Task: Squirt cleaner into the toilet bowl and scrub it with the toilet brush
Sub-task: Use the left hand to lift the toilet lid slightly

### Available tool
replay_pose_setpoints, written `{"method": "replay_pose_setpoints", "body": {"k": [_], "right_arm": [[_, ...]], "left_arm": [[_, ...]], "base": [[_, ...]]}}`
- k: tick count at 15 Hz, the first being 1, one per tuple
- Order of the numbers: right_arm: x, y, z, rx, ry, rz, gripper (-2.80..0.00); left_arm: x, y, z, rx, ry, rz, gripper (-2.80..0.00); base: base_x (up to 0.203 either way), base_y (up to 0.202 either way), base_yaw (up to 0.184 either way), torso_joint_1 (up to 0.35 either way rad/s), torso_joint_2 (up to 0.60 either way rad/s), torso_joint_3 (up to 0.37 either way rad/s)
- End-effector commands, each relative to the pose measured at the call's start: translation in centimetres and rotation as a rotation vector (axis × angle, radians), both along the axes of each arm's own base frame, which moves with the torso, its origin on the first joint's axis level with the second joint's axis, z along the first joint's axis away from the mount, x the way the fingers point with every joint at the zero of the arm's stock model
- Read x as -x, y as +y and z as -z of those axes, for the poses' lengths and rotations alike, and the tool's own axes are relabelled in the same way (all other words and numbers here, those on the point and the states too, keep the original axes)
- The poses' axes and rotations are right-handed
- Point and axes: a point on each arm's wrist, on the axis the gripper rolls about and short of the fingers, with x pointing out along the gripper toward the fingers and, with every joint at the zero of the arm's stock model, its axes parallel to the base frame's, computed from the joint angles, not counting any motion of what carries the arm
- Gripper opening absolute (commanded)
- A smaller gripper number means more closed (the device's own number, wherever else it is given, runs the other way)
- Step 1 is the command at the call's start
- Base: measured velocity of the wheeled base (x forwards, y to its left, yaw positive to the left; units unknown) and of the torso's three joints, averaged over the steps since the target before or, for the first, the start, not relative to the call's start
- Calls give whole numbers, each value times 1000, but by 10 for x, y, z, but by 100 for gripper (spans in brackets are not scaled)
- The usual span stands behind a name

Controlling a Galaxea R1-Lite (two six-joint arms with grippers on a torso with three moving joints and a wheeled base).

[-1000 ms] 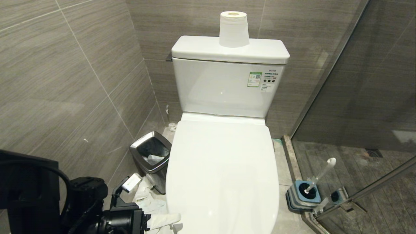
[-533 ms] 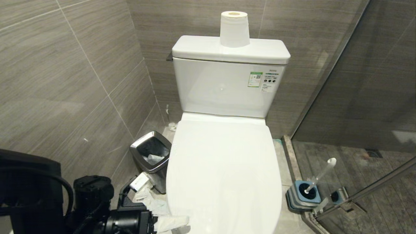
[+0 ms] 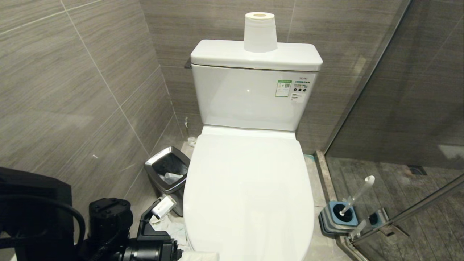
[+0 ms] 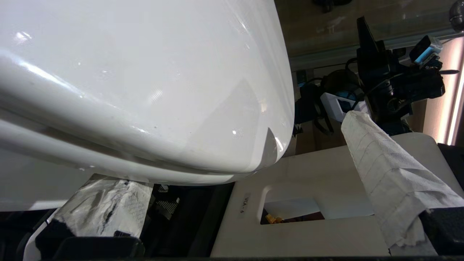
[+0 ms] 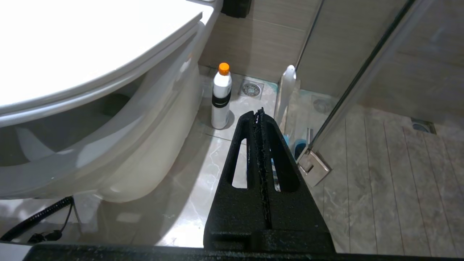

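Currently the left gripper (image 4: 250, 203) hangs with jaws wide apart at the front rim of the closed white ceramic toilet bowl (image 3: 248, 195). On the floor, the orange-capped white cleaner bottle (image 5: 221, 96) stands beside the bowl's base, near the white-handled toilet brush (image 3: 353, 197). The right gripper (image 5: 260, 113) has its jaws closed, empty.

A: How is the light?
B: Even and soft from overhead. The toilet lid (image 3: 248, 195) is bright, near blown out in the right wrist view.
A: Glare?
B: Small highlights on the tank (image 3: 250, 98), and a warm light strip (image 4: 455, 105) at one edge of the left wrist view.
A: Sharpness?
B: Head view crisp, wall lines bowing at the edges. The paper-wrapped finger (image 4: 391, 181) is soft.
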Motion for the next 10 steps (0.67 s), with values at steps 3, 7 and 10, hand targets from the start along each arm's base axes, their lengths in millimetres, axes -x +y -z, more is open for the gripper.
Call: {"method": "replay_pose_setpoints", "body": {"k": [3,7,10], "right_arm": [[-1,0,3,1,10,-1,-280],[-1,0,3,1,10,-1,-280],[-1,0,3,1,10,-1,-280]], "left_arm": [[4,1,-5,9,-13,2,0],[9,3,-14,22,-42,3,0],[9,4,-26,36,-92,-42,0]], "base": [[0,0,0,0,0,0],[0,0,0,0,0,0],[0,0,0,0,0,0]]}}
